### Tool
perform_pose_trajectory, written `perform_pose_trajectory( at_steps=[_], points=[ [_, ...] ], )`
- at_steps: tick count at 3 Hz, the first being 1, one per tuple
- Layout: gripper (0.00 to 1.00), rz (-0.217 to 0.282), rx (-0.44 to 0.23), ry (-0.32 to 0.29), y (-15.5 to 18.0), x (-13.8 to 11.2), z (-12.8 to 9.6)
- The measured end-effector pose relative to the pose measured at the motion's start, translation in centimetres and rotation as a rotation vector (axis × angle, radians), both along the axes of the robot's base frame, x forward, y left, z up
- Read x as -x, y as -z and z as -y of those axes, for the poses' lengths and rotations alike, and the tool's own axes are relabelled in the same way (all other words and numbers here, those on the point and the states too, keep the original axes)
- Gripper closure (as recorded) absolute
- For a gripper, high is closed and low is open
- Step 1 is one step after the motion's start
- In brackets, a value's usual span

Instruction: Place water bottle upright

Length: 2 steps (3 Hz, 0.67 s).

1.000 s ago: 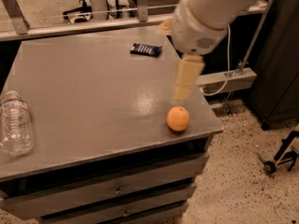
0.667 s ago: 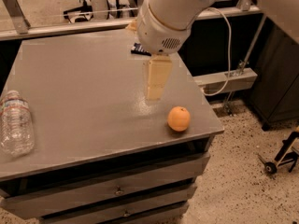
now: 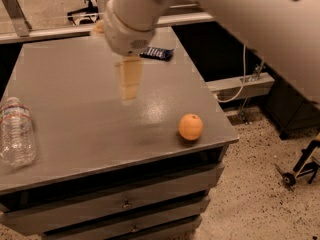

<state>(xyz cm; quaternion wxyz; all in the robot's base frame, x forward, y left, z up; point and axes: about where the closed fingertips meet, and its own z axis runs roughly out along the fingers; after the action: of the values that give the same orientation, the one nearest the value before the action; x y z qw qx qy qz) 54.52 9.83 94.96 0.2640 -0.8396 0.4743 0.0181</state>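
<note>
The water bottle (image 3: 16, 132) is clear ribbed plastic with a white label band. It lies on its side near the left front of the grey table (image 3: 75, 84), cap end pointing away from me. My gripper (image 3: 129, 85) hangs from the white arm over the middle of the table. It is well to the right of the bottle, apart from it, and holds nothing that I can see.
An orange (image 3: 190, 126) sits near the table's right front corner. A dark flat packet (image 3: 156, 53) lies at the back right, partly under the arm. Drawers run below the tabletop. A speckled floor, cables and a wheeled base are to the right.
My arm and gripper have swung left, from above the orange to over the table's middle, closer to the bottle. The bottle and orange have not moved.
</note>
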Motion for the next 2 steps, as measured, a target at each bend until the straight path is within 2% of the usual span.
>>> perform_pose_trajectory(
  at_steps=[1, 2],
  points=[
    [0.00, 0.042, -0.007, -0.201, 1.0, -1.9, -8.0],
    [0.00, 0.106, -0.023, -0.378, 1.0, -2.1, -13.8]
  ],
)
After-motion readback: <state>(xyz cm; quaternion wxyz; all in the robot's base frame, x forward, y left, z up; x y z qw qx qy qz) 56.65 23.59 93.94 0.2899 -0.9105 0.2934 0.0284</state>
